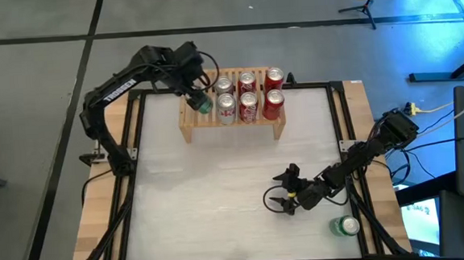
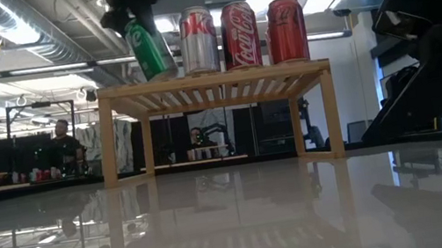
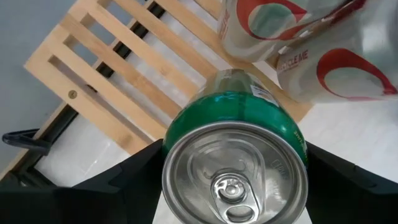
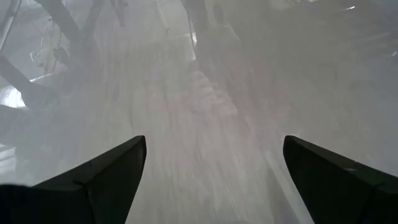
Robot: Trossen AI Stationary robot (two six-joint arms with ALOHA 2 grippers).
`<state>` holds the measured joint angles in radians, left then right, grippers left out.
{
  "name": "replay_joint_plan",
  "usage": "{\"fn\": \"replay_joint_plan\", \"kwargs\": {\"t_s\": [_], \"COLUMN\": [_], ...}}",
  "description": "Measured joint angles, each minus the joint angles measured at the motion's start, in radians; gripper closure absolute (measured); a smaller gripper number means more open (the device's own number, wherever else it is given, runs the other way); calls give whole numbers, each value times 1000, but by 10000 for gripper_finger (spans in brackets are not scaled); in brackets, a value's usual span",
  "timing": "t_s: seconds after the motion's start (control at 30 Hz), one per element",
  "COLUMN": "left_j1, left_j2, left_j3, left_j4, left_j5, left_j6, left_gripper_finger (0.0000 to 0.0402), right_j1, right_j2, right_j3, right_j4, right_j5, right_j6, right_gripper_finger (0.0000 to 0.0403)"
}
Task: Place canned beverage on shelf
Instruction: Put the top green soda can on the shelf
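Observation:
The light-wood shelf (image 1: 232, 123) stands at the table's far side with several silver and red cans (image 1: 248, 97) upright on its slats. My left gripper (image 1: 199, 90) is shut on a green can (image 1: 203, 104) over the shelf's left end; the low view shows the can (image 2: 149, 50) tilted, its base at the slat top. My right gripper (image 1: 283, 199) is open and empty, low over the table's near right part. Another green can (image 1: 344, 225) lies on the white tabletop at the near right. My left gripper pinches the green can's upper wall, just below its rim (image 3: 186, 134), between its two fingers (image 3: 134, 180), one on each side. The fingers come from above. The can is tilted, its top toward the left; whether its base (image 2: 161, 73) touches the slats I cannot tell.
The standing cans fill the shelf's middle and right; a silver can (image 2: 199, 40) stands right beside the held one. Black frame rails run along the table's edges. Bare white tabletop (image 1: 220, 195) lies in front of the shelf.

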<state>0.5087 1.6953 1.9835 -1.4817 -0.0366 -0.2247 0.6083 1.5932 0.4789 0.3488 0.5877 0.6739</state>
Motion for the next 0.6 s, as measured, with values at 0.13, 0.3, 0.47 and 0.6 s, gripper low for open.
{"fn": "replay_joint_plan", "kwargs": {"t_s": [0.13, 0.3, 0.47, 0.6], "left_j1": [0, 0, 0, 4], "left_j2": [18, 22, 22, 22], "left_j3": [0, 0, 0, 0], "left_j4": [0, 0, -1, 7], "left_j5": [2, 5, 0, -2], "left_j6": [25, 34, 30, 48], "left_gripper_finger": [105, 94, 85, 83], "right_j1": [0, 0, 0, 0], "right_j2": [0, 0, 0, 0], "right_j3": [0, 0, 0, 0], "right_j4": [0, 0, 0, 0], "right_j5": [0, 0, 0, 0], "right_j6": [0, 2, 2, 2], "right_gripper_finger": [29, 29, 29, 29]}}
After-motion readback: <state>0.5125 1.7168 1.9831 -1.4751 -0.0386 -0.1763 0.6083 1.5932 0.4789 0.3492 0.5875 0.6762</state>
